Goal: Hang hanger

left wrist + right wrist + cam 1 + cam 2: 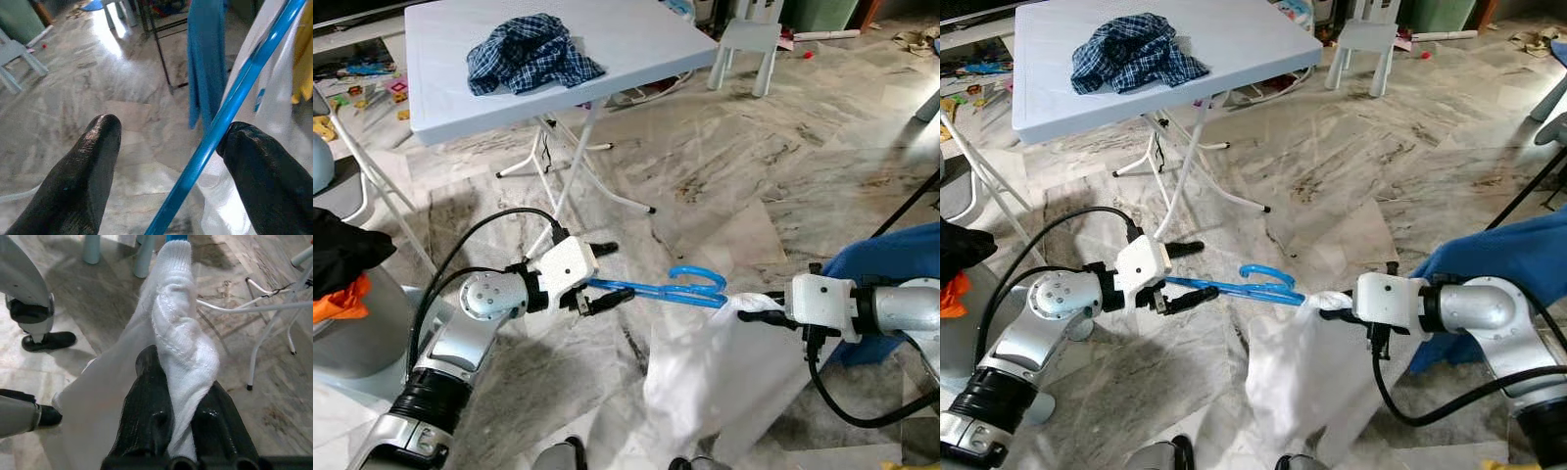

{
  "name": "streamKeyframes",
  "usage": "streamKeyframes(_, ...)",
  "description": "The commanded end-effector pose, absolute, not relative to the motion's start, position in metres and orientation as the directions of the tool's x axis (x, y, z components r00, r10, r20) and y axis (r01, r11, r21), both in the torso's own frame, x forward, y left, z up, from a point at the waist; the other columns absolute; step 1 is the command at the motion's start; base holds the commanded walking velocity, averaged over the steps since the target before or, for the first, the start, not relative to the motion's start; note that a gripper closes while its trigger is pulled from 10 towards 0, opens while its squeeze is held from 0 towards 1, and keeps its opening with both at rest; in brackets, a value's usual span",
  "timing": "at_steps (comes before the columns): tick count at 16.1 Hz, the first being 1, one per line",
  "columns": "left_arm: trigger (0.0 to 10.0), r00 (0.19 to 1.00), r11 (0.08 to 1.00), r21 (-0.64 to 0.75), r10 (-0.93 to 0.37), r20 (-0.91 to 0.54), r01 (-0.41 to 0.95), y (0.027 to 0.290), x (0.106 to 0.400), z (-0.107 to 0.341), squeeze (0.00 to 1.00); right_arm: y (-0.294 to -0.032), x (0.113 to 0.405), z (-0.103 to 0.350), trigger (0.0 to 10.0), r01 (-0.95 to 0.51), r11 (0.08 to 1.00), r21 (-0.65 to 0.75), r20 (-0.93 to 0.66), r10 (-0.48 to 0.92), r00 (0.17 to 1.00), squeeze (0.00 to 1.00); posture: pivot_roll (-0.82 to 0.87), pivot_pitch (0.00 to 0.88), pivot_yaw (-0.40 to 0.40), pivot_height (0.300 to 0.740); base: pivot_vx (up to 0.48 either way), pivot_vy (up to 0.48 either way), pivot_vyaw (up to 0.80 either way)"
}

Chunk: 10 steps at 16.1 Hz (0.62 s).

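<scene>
The right gripper point(756, 315) has its two black fingers pressed together on a bunched fold of the white knitted garment point(705, 377), at what looks like the collar, and the rest of the cloth hangs down toward the marble floor point(744, 166). Just beside that pinch, on the robot's left, lies the blue plastic hanger point(671, 289) — hook uppermost, one arm running into the cloth, the other reaching out to the left gripper point(607, 277). In the left wrist view that gripper's fingers point(78, 181) stand apart, the hanger's blue bar resting against one finger and clear of the other, so the hold looks loose.

Beyond the hanger stands a pale folding table point(636, 44) with a crumpled blue checked shirt point(533, 54) on it, well apart from both arms.

The step in hand seems to be seating the hanger inside the garment. To do it well, the left gripper should close firmly on the bar before any pull; the right should keep the collar taut and open — slack cloth would let the hanger arm slide out.
</scene>
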<state>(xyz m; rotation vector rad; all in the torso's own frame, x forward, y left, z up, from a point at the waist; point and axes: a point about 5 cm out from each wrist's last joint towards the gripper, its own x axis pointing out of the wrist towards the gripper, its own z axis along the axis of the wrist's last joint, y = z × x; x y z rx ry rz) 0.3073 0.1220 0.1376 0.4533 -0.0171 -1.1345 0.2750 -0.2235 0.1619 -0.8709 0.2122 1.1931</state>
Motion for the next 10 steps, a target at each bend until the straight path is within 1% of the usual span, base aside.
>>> streamKeyframes(1,0.0,0.372,0.286,0.354,-0.905,-0.204,0.890,0.1116,0.3020,0.1406,0.00,-0.2121,0.2729,0.1748,10.0,-0.863,0.023,-0.505,-0.554,0.758,0.344,0.00,-0.08,0.140,0.012,0.740,0.000,0.000,0.00)
streamKeyframes(2,0.0,0.363,0.273,0.358,-0.907,-0.214,0.893,0.1112,0.3014,0.1401,0.00,-0.2126,0.2731,0.1752,10.0,-0.862,0.017,-0.506,-0.558,0.756,0.342,0.00,-0.08,0.140,0.012,0.740,0.000,0.000,0.00)
streamKeyframes(3,0.0,0.330,0.237,0.345,-0.914,-0.238,0.908,0.1109,0.2982,0.1372,0.00,-0.2134,0.2733,0.1767,10.0,-0.863,0.013,-0.505,-0.561,0.755,0.340,0.00,-0.09,0.141,0.012,0.740,0.000,0.000,0.00)
streamKeyframes(9,0.0,0.278,0.187,0.327,-0.925,-0.260,0.926,0.1099,0.2923,0.1347,0.00,-0.2151,0.2776,0.1770,10.0,-0.858,0.003,-0.514,-0.575,0.741,0.347,0.00,-0.08,0.145,0.014,0.740,0.000,0.000,0.00)
streamKeyframes(10,0.0,0.281,0.176,0.353,-0.921,-0.271,0.919,0.1106,0.2926,0.1353,0.00,-0.2150,0.2782,0.1767,10.0,-0.857,-0.005,-0.516,-0.581,0.737,0.345,0.00,-0.08,0.147,0.013,0.740,0.000,0.000,0.00)
